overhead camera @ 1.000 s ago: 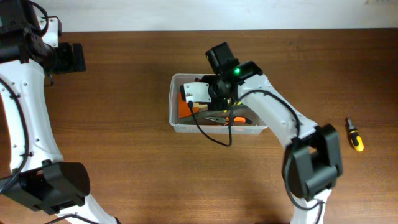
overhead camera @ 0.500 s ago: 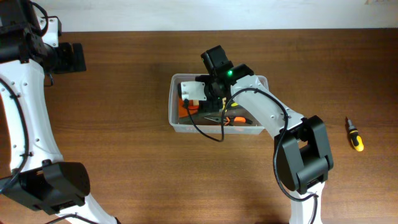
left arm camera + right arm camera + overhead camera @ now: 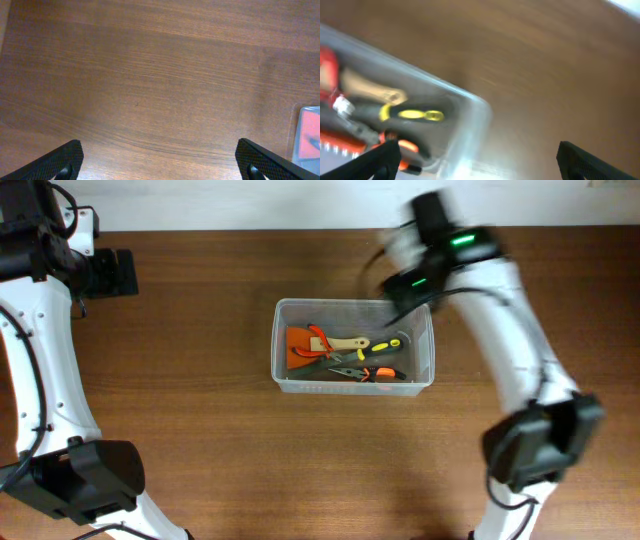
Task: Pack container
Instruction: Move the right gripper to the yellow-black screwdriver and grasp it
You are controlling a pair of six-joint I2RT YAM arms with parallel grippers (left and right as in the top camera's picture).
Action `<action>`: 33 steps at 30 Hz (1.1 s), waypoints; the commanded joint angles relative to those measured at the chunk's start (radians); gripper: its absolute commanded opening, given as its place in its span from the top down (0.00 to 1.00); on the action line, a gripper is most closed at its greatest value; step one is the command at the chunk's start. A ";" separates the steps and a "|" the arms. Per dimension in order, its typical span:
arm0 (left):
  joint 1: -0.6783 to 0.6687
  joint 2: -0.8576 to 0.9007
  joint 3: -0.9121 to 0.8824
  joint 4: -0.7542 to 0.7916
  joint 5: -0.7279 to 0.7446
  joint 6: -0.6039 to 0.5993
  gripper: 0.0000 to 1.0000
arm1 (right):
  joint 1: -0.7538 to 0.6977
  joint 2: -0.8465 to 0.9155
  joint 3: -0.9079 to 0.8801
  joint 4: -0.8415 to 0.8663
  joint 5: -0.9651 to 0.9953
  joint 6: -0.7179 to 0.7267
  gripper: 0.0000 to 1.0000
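The container (image 3: 279,348), a clear shallow bin, sits mid-table holding an orange scraper (image 3: 300,344), a black-and-yellow tool (image 3: 386,345) and orange-handled pliers (image 3: 371,372). My right gripper (image 3: 404,284), blurred by motion, hangs over the bin's far right corner. In the right wrist view it (image 3: 487,160) is open and empty, with the container's corner (image 3: 472,112) and the black-and-yellow tool (image 3: 414,115) below it. My left gripper (image 3: 118,272) is far off at the back left. It (image 3: 162,162) is open over bare wood, and the container's edge (image 3: 307,135) shows at the far right.
The brown wooden table (image 3: 200,450) ends at a pale strip along its back edge (image 3: 250,220). The right arm's white links (image 3: 520,360) cross the table's right side down to its base (image 3: 535,450). The left arm's base (image 3: 80,480) stands front left.
The right gripper has opened, lifted out of the container and swung back and to the right. The tools it hid now lie uncovered in the bin. The left arm has not moved.
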 commanded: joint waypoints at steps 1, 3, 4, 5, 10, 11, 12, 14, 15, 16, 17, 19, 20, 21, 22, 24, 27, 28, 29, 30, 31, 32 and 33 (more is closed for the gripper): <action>0.003 0.003 -0.002 0.002 0.011 -0.013 0.01 | -0.169 -0.042 0.040 -0.069 -0.145 0.306 0.01; 0.003 0.003 -0.002 0.002 0.011 -0.013 0.01 | -0.283 -0.031 0.039 -0.131 -0.183 0.387 0.01; 0.003 0.003 -0.002 0.002 0.011 -0.013 0.01 | -0.327 -0.026 0.033 -0.151 -0.183 0.395 0.01; 0.003 0.003 -0.002 0.002 0.011 -0.013 0.01 | -0.367 -0.018 0.023 -0.160 -0.183 0.395 0.01; 0.003 0.003 -0.002 0.002 0.011 -0.013 0.01 | -0.538 -0.009 -0.091 -0.135 -0.174 0.394 0.01; 0.003 0.003 -0.002 0.002 0.011 -0.013 0.01 | -0.564 -0.009 -0.120 -0.125 -0.154 0.394 0.01; 0.003 0.003 -0.002 0.002 0.011 -0.013 0.01 | -0.587 -0.009 -0.148 -0.115 -0.129 0.394 0.02; 0.003 0.003 -0.002 0.002 0.011 -0.013 0.01 | -0.626 -0.009 -0.211 -0.088 -0.079 0.375 0.06; 0.003 0.003 -0.002 0.002 0.011 -0.013 0.01 | -0.640 -0.009 -0.238 -0.076 -0.062 0.352 0.06; 0.003 0.003 -0.002 0.002 0.011 -0.013 0.01 | -0.652 -0.009 -0.267 -0.061 -0.051 0.322 0.06; 0.003 0.003 -0.002 0.002 0.011 -0.013 0.01 | -0.664 -0.009 -0.292 -0.046 -0.051 0.285 0.06; 0.003 0.003 -0.002 0.002 0.011 -0.013 0.01 | -0.684 -0.009 -0.348 -0.002 -0.051 0.224 0.06; 0.003 0.003 -0.002 0.002 0.011 -0.013 0.01 | -0.692 -0.009 -0.371 0.023 -0.051 0.202 0.06; 0.003 0.003 -0.002 0.002 0.011 -0.013 0.01 | -0.700 -0.009 -0.394 0.048 -0.051 0.177 0.06; 0.003 0.003 -0.002 0.002 0.011 -0.013 0.01 | -0.706 -0.009 -0.415 0.074 -0.051 0.144 0.06; 0.003 0.003 -0.002 0.002 0.011 -0.013 0.01 | -0.720 -0.009 -0.450 0.121 -0.051 0.076 0.06; 0.003 0.003 -0.002 0.002 0.011 -0.013 0.01 | -0.736 -0.009 -0.493 0.183 -0.055 0.006 0.07; 0.003 0.003 -0.002 0.002 0.011 -0.013 0.01 | -0.739 -0.009 -0.504 0.196 -0.056 -0.026 0.07; 0.003 0.003 -0.002 0.002 0.011 -0.013 0.01 | -0.740 -0.008 -0.516 0.204 -0.055 -0.061 0.08; 0.003 0.003 -0.002 0.002 0.011 -0.013 0.01 | -0.740 -0.008 -0.526 0.208 -0.055 -0.090 0.08; 0.003 0.003 -0.002 0.002 0.011 -0.013 0.01 | -0.740 -0.008 -0.535 0.212 -0.054 -0.119 0.10; 0.003 0.003 -0.002 0.002 0.011 -0.013 0.01 | -0.740 -0.008 -0.543 0.217 -0.054 -0.140 0.11; 0.003 0.003 -0.002 0.002 0.011 -0.013 0.01 | -0.740 -0.008 -0.549 0.220 -0.054 -0.152 0.11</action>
